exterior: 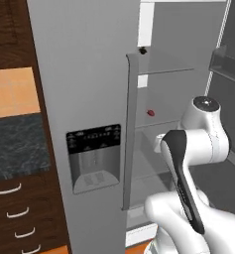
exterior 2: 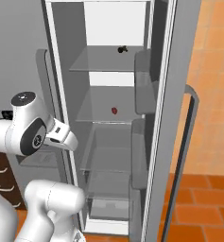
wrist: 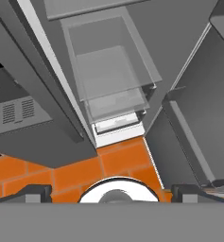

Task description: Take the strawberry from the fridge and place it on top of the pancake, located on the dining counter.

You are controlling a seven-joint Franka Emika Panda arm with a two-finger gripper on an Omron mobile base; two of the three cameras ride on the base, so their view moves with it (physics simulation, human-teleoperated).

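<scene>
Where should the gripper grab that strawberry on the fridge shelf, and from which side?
Probably across the strawberry's middle, coming straight in through the fridge's open front: it lies small and low on a glass shelf with another shelf above, so a top-down approach looks blocked.

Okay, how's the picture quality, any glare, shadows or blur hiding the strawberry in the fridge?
Left base view: flat even light, no glare, strawberry small but sharp. Right base view: bright white back panel in the fridge, strawberry clear on its glass shelf. Hand view: steeply tilted, slanted lines, soft shadows.
</scene>
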